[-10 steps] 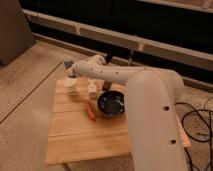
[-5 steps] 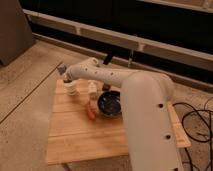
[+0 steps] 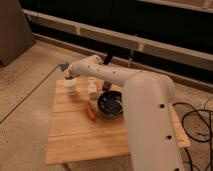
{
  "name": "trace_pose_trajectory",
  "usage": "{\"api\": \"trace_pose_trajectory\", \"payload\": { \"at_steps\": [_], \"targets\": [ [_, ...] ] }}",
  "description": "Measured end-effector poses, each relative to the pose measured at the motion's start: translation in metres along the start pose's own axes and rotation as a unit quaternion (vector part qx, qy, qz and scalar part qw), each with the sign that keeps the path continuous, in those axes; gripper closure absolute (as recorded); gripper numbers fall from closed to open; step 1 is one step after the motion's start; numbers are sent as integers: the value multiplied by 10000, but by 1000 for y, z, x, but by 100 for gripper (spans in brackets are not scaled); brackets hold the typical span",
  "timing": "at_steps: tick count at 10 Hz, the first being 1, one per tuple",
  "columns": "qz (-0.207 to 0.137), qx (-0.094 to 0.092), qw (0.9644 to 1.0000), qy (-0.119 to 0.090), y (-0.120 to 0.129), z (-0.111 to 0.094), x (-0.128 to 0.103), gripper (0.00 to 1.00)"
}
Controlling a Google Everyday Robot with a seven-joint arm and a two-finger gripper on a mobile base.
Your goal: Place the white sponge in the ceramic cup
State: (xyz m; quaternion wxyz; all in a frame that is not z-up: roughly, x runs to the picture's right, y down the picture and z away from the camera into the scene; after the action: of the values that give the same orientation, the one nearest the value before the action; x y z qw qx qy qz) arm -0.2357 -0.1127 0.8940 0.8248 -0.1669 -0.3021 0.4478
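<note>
The ceramic cup is small and pale and stands near the back left corner of the wooden table. My gripper hangs right above the cup at the end of the white arm, which reaches in from the lower right. A pale block that looks like the white sponge sits at the cup's mouth, directly under the gripper. I cannot tell whether it is held or resting in the cup.
A slim white bottle stands just right of the cup. A wide dark bowl sits further right, partly under the arm. An orange-red stick lies just left of the bowl. Cables lie on the floor at the right.
The gripper has shifted slightly left and stays over the cup. The bottle, bowl and stick have not moved.
</note>
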Motion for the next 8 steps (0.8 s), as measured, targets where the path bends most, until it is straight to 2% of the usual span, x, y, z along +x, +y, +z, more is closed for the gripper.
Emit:
{"api": "trace_pose_trajectory", "payload": {
  "at_steps": [4,6,8],
  "targets": [
    [61,-155,9998,-121,-2,8,1,100],
    [108,-206,9997,-113,-5,9,3,99],
    [145,-244,9996,-73,-6,8,3,82]
  ]
}}
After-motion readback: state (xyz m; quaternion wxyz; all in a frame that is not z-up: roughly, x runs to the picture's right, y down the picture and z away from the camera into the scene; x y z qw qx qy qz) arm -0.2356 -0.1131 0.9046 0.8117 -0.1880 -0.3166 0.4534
